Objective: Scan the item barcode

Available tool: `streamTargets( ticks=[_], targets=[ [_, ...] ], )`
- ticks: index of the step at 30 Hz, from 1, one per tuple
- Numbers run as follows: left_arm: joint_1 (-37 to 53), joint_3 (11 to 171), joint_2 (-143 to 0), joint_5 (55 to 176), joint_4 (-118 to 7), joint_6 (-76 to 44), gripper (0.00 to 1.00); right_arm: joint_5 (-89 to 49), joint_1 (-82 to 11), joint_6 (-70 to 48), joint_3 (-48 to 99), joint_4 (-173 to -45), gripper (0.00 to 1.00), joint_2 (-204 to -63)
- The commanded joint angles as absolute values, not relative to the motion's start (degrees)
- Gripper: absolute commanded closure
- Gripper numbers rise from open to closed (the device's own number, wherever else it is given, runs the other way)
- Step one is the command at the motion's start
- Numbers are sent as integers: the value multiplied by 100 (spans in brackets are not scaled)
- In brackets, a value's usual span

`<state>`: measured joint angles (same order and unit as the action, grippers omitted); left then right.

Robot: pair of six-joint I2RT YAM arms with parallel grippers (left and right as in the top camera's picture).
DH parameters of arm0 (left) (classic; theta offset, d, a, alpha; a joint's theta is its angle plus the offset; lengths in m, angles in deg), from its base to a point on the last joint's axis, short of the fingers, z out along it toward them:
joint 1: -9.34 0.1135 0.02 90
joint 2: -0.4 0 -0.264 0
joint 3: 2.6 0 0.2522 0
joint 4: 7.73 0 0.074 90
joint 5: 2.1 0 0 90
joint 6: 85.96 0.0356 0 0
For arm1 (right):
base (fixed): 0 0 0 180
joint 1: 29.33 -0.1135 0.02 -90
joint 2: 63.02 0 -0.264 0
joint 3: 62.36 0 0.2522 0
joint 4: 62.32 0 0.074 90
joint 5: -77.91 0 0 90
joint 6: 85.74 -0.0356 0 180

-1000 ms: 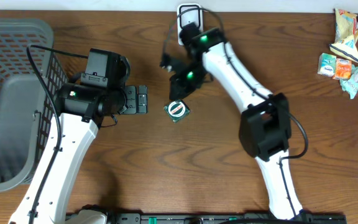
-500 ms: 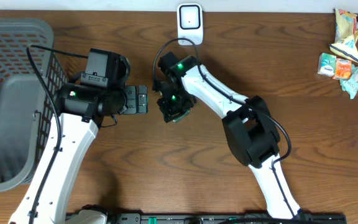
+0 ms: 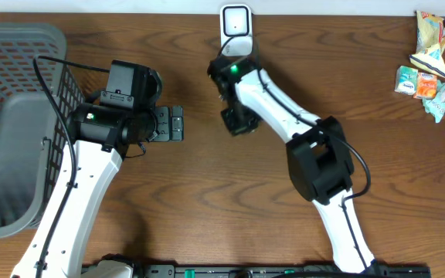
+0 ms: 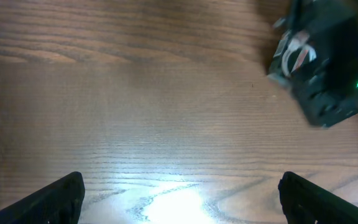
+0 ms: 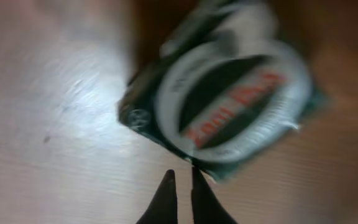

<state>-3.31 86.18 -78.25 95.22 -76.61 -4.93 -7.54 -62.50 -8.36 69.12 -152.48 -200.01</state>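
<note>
Apparently the right end effector point(image 5: 181, 173) is closed, empty, at the edge of the green packet point(image 5: 229, 106) near the white scanner point(image 3: 236, 22), the scan not yet done; the left end effector point(image 4: 180, 182) gapes empty too.

In the right wrist view the packet point(image 5: 229, 112) is smeared by blur, and its red lettering cannot be read. In the overhead view it is concealed beneath the right gripper point(image 3: 236, 122), and the snack wrappers point(image 3: 427, 66) are too small to be identified. In the left wrist view the fingers point(image 4: 55, 199) of the left gripper point(image 4: 180, 180) are cut off by the lower edge.
</note>
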Motion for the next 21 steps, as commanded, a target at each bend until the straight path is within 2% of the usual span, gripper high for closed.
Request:
streamTargets(
  ticks=[1, 4, 5, 6, 8, 12, 17, 21],
  targets=[
    [-324, 8681, -7786, 9489, -7658, -458, 2, -78, -6084, -1210, 7373, -15349, 93, -19898],
    [-324, 8681, -7788, 9491, -7658, -458, 2, -111, -5948, -1544, 7465, -15342, 91, -19898],
    [-324, 8681, -7788, 9491, -7658, -458, 2, -266, -5905, -1568, 7471, -15325, 89, -19898],
    [-324, 8681, -7788, 9491, -7658, -458, 2, -574, -5857, -1560, 7471, -15311, 84, -19898],
    [-324, 8681, -7788, 9491, -7658, -458, 2, -1112, -5804, -1490, 7469, -15294, 82, -19900],
    [-324, 8681, -7788, 9491, -7658, -458, 3, -2113, -5811, -1000, 7465, -15244, 99, -19900],
    [-324, 8681, -7788, 9491, -7658, -458, 2, -2059, -5953, -639, 7458, -15729, 99, -19900],
    [-324, 8681, -7788, 9491, -7658, -458, 2, -1215, -6099, -650, 7296, -15823, 96, -19900]
  ],
)
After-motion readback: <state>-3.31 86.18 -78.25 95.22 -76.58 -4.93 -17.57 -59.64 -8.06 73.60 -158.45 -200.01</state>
